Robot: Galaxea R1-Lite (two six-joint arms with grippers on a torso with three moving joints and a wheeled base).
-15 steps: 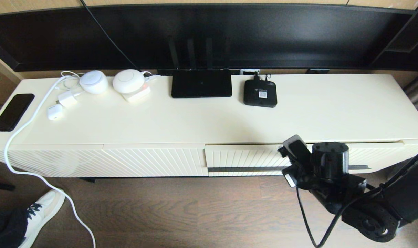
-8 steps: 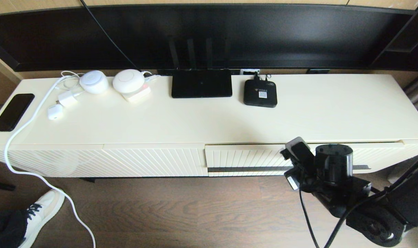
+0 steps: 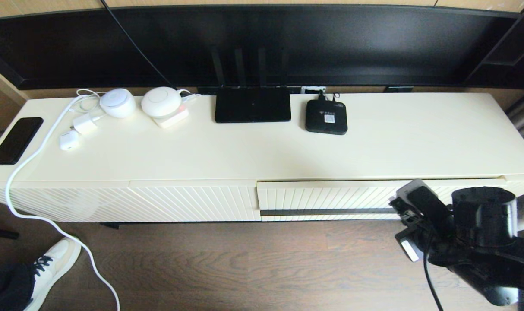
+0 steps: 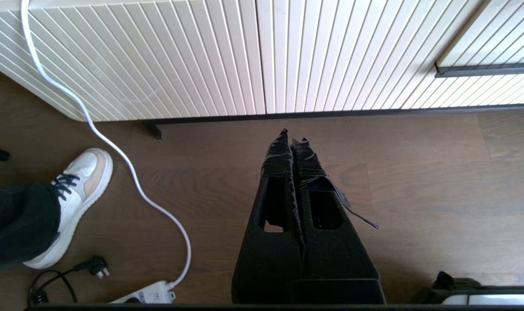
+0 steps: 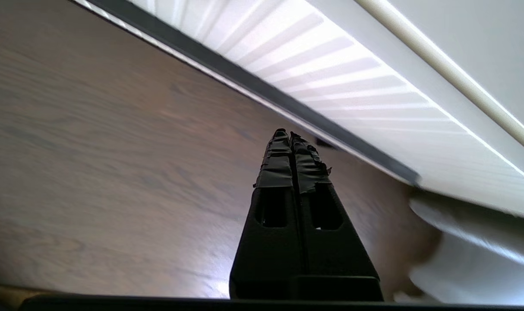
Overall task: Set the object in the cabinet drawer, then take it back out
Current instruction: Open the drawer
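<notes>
The black organizer box is out of view in every frame. The cabinet drawer [image 3: 331, 196] looks pushed in, its ribbed cream front flush with the cabinet and its dark handle strip [image 3: 326, 212] running across it. My right arm [image 3: 482, 216] hangs low at the right, in front of the drawer's right end. In the right wrist view my right gripper [image 5: 289, 134] is shut and empty above the wooden floor, just short of the handle strip [image 5: 253, 84]. My left gripper [image 4: 293, 136] is shut and empty over the floor in front of the diagonal-ribbed panel [image 4: 180, 56].
On the cabinet top [image 3: 417, 138] lie a flat router [image 3: 252, 104], a small set-top box [image 3: 326, 116], white gadgets [image 3: 160, 103] and a phone [image 3: 16, 140]. A white cable [image 3: 29, 207] trails to the floor near a person's shoe [image 3: 50, 268]. A power strip [image 4: 145, 296] lies on the floor.
My right arm has swung to the right and drawn back from the middle of the drawer front toward its right end. The drawer and the things on top have not moved.
</notes>
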